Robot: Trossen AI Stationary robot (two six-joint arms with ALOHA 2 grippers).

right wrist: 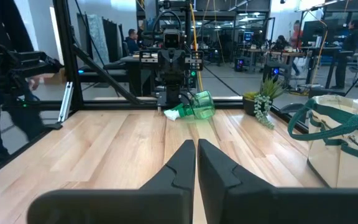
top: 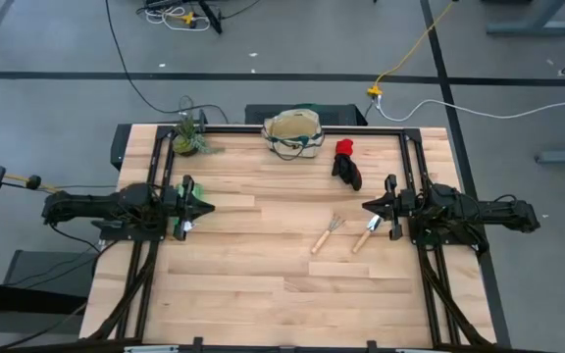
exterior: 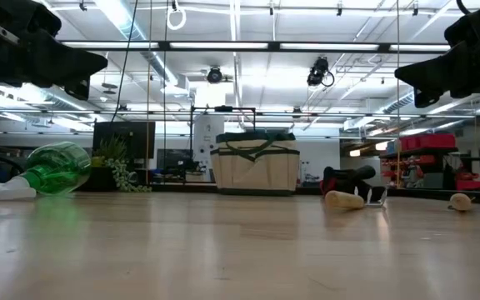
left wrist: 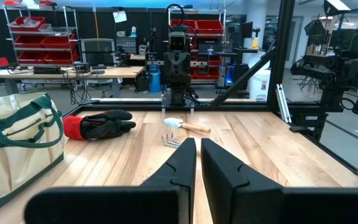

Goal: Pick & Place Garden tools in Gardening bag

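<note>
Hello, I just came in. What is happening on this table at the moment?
Nothing is being handled right now. The left gripper and the right gripper both hover shut and empty at the table's sides. The hand rake and trowel lie near the right gripper, the glove beside the gardening bag at the far edge, and the green plastic item by the left gripper. Nothing visibly sits in the bag.

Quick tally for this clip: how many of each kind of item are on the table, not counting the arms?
Hand rake: 1
Trowel: 1
Glove: 1
Green plastic item: 1
Gardening bag: 1
Plant: 1
Total: 6
</note>
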